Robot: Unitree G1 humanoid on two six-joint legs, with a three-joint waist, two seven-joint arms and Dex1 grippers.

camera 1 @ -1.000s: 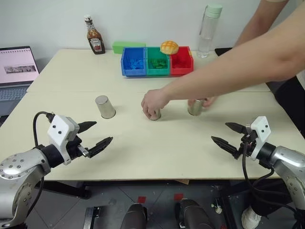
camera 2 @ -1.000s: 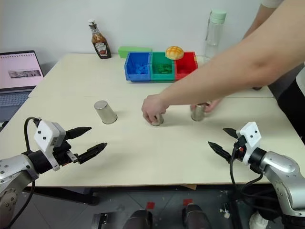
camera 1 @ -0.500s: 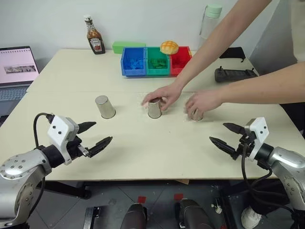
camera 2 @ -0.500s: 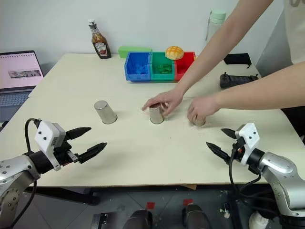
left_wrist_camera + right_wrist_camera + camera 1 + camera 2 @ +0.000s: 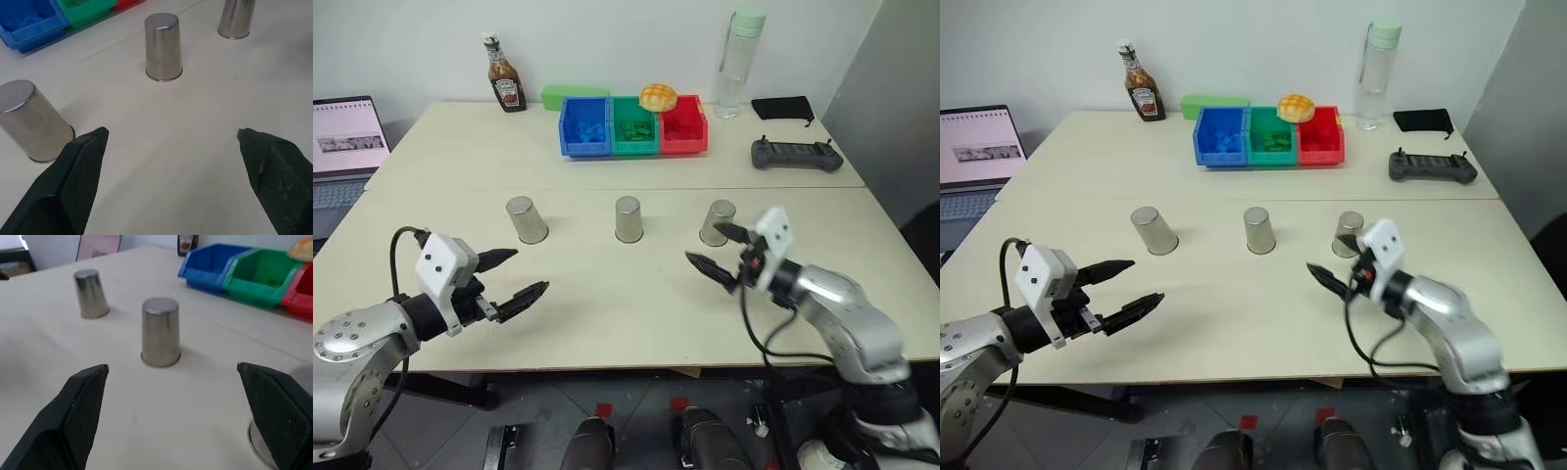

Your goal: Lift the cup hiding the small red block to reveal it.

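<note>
Three alike silver cups stand upside down in a row on the table: the left cup (image 5: pixel 527 218), the middle cup (image 5: pixel 628 218) and the right cup (image 5: pixel 716 222). The small red block is hidden, and I cannot tell which cup covers it. My right gripper (image 5: pixel 701 242) is open just in front of the right cup, pointing across toward the middle cup (image 5: pixel 160 331); nothing is between its fingers. Near the table's front left, my left gripper (image 5: pixel 530 271) is open and empty, short of the left cup (image 5: pixel 29 122).
Blue (image 5: pixel 586 125), green (image 5: pixel 634 125) and red (image 5: pixel 683 124) bins stand at the back with a bun (image 5: pixel 658 96) on them. A ketchup bottle (image 5: pixel 505 74), a water bottle (image 5: pixel 740 61), a controller (image 5: pixel 795 154) and a laptop (image 5: pixel 347 137) lie around the table's edges.
The person's arms and hands have left the cups and the picture. My right gripper has swung left and forward to the right cup. The left gripper has kept still.
</note>
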